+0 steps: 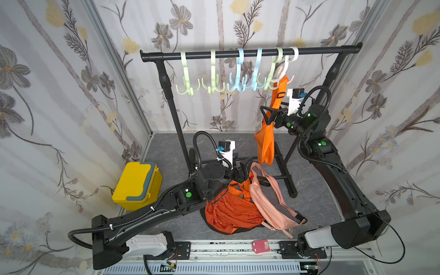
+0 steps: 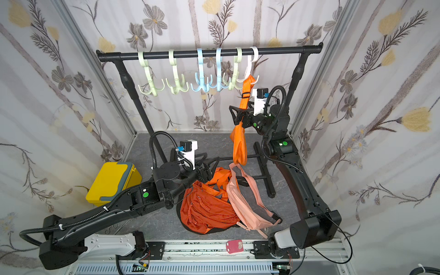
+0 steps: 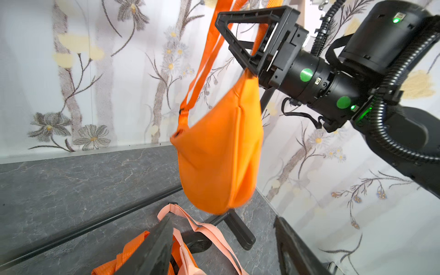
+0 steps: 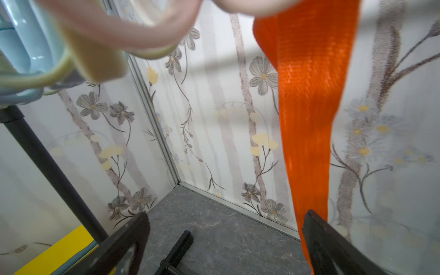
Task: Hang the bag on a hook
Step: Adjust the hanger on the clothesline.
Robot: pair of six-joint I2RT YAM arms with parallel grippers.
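Note:
The bright orange bag (image 1: 264, 142) (image 2: 239, 147) (image 3: 219, 154) hangs in the air by its strap (image 4: 307, 95), which loops over the white hook (image 1: 284, 69) (image 2: 250, 69) at the right end of the rail. My right gripper (image 1: 263, 116) (image 2: 233, 116) (image 4: 226, 215) stands wide open around the strap just above the bag body; the strap runs along the inside of one finger. My left gripper (image 1: 246, 166) (image 2: 209, 164) (image 3: 223, 220) is open low over the floor pile, with a pink strap lying loose between its fingers.
A dark orange backpack (image 1: 228, 212) and a pink sling bag (image 1: 271, 202) lie heaped on the floor by the rack's foot (image 1: 289, 183). Green and blue hooks (image 1: 238, 78) hang along the black rail (image 1: 214, 53). A yellow box (image 1: 137, 184) sits at the left.

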